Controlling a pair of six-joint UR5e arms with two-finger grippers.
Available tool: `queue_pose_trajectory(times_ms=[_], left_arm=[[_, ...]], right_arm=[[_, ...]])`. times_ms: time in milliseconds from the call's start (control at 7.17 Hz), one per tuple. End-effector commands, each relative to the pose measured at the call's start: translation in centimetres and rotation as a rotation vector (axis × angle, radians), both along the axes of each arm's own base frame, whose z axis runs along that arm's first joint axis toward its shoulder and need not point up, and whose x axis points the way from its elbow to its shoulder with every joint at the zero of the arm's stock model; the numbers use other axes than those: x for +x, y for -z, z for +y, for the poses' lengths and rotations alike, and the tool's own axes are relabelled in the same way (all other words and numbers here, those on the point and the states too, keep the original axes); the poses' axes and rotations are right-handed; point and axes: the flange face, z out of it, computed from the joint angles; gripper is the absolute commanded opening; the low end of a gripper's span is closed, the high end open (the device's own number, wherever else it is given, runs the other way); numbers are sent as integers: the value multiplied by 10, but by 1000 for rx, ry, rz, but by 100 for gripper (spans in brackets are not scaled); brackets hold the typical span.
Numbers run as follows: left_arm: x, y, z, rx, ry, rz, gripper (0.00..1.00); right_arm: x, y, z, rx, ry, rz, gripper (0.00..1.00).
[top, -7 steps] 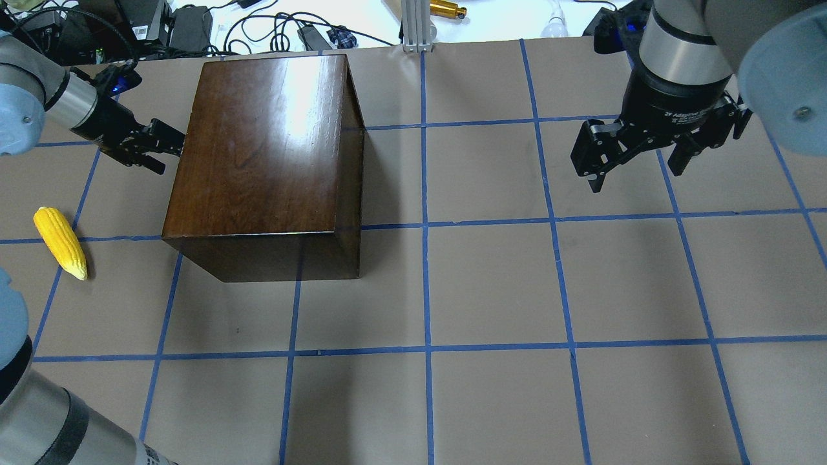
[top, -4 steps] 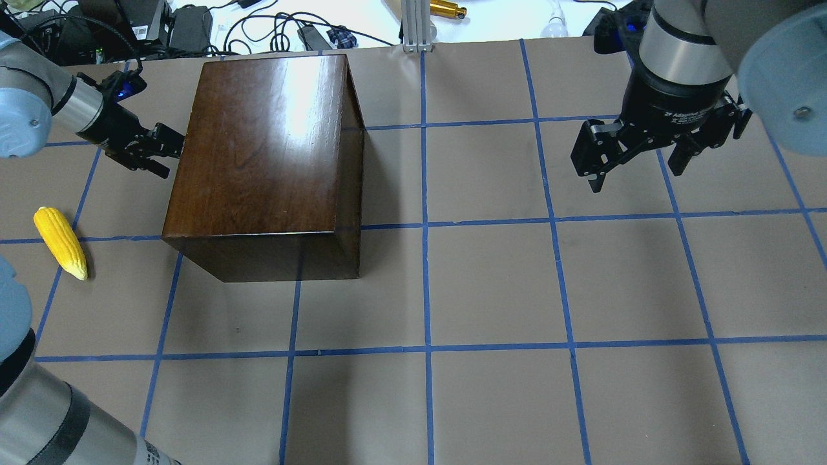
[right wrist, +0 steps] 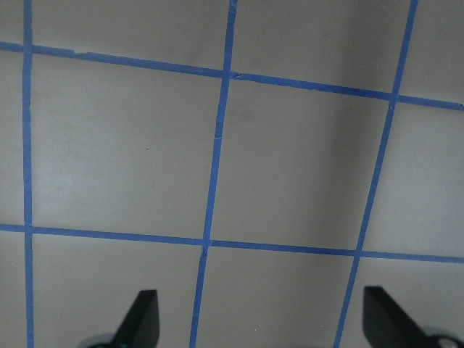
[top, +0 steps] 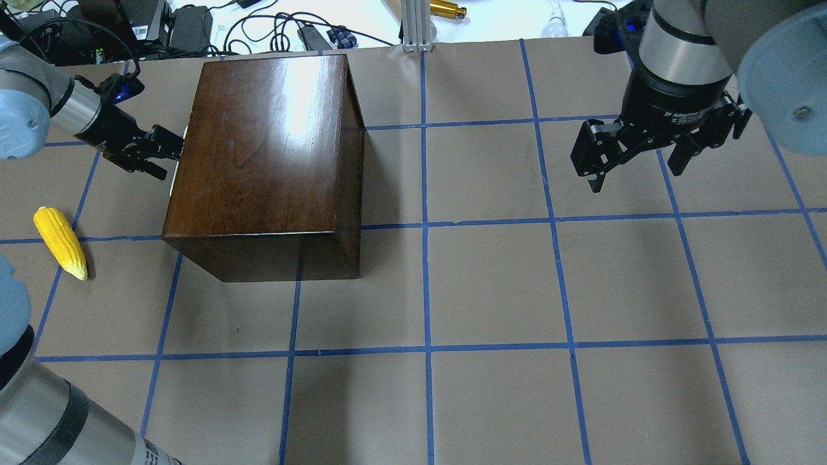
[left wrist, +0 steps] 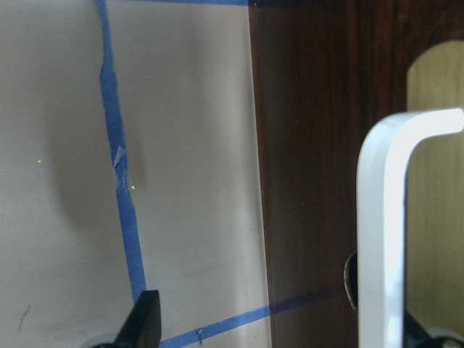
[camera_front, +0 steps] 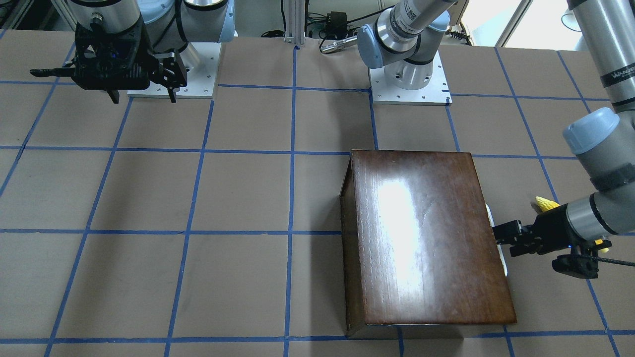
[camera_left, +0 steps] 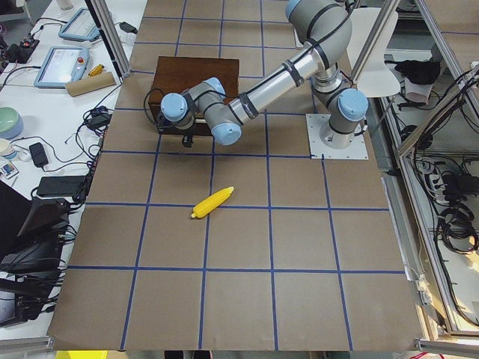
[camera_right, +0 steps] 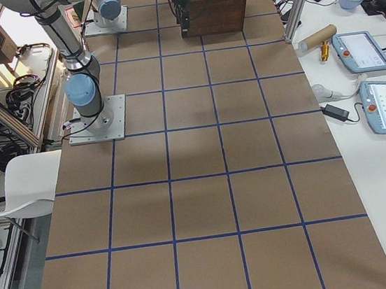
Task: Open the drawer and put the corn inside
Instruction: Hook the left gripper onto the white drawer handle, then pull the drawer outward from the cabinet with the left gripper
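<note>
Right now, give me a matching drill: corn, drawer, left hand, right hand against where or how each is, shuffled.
Things:
1. corn
2. drawer
3. left hand
4. right hand

Places or states:
A. out of the box by only a pale sliver
B. open, over bare table, far from the box
C. lying on the table, apart from the box
D. at the box's drawer end

Pairs: 1-C, 2-A, 3-D, 4-B.

One wooden box (top: 258, 148), one drawer (camera_front: 490, 214), one corn (top: 60, 243), two grippers: left gripper (top: 169, 155), right gripper (top: 636, 177).
</note>
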Motion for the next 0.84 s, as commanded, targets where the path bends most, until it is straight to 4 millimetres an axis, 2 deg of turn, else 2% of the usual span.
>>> queue_pose_trajectory(times_ms=[0, 140, 419, 698], left_arm=[[23, 2, 6, 0, -30, 1, 100], [25, 0, 6, -2, -33, 0, 100], [47, -1, 12, -7, -63, -3, 100], [61, -2, 17, -8, -81, -5, 100]], right_arm=[[0, -1, 0, -1, -1, 1, 100], [0, -1, 0, -1, -1, 1, 100], [0, 0, 0, 0, -1, 1, 100], [0, -1, 0, -1, 0, 1, 100]])
